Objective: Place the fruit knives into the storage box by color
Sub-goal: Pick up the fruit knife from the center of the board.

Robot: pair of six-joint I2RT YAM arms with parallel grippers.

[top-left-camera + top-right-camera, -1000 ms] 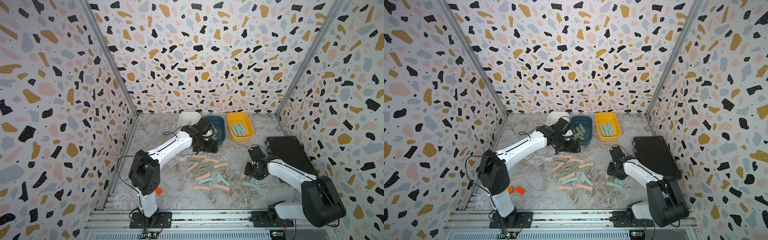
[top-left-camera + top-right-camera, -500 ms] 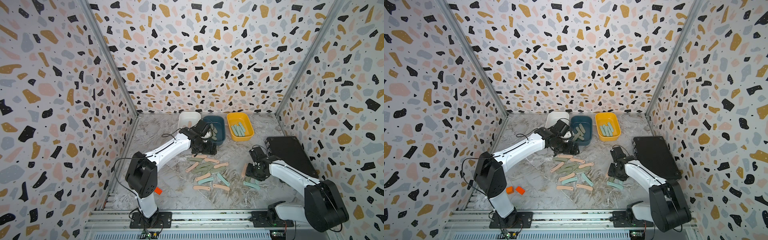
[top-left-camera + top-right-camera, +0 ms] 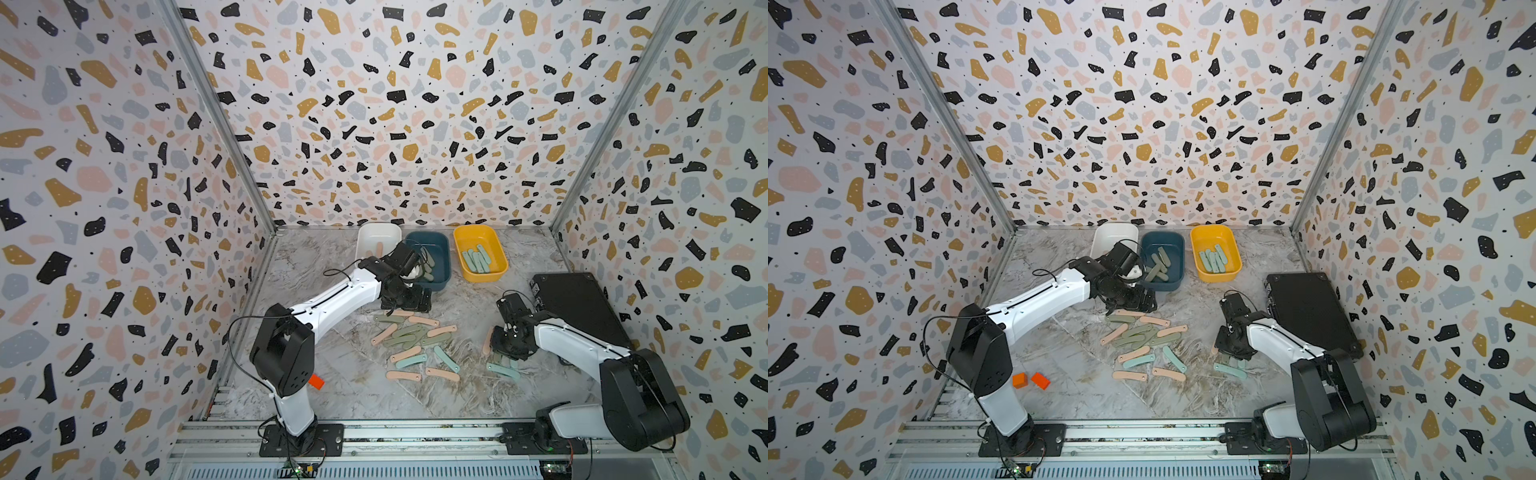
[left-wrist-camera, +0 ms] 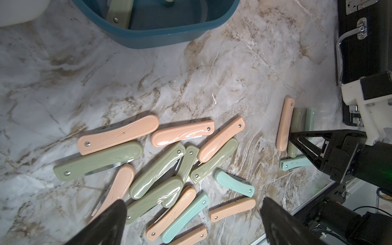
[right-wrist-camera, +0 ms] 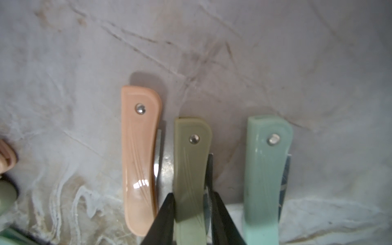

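Several peach, sage green and mint fruit knives (image 3: 415, 345) lie in a loose pile mid-table. My left gripper (image 3: 409, 301) hovers open at the pile's far edge, just in front of the blue storage box (image 3: 440, 282); in the left wrist view its gripper (image 4: 194, 203) spans several knives without touching any. My right gripper (image 3: 505, 351) is down on a small group at the right. There, in the right wrist view, the gripper (image 5: 193, 195) is shut on a sage green knife (image 5: 192, 157), which lies between a peach knife (image 5: 140, 148) and a mint knife (image 5: 267, 169).
A white box (image 3: 370, 237) holding a peach knife, the blue box with green knives and a yellow box (image 3: 494, 274) with mint knives stand along the back. A black case (image 3: 582, 307) lies right of my right arm. Two orange blocks (image 3: 1030, 380) sit front left.
My right gripper's jaws have closed in on the sage green knife. The left arm has barely shifted and its jaws stay wide.
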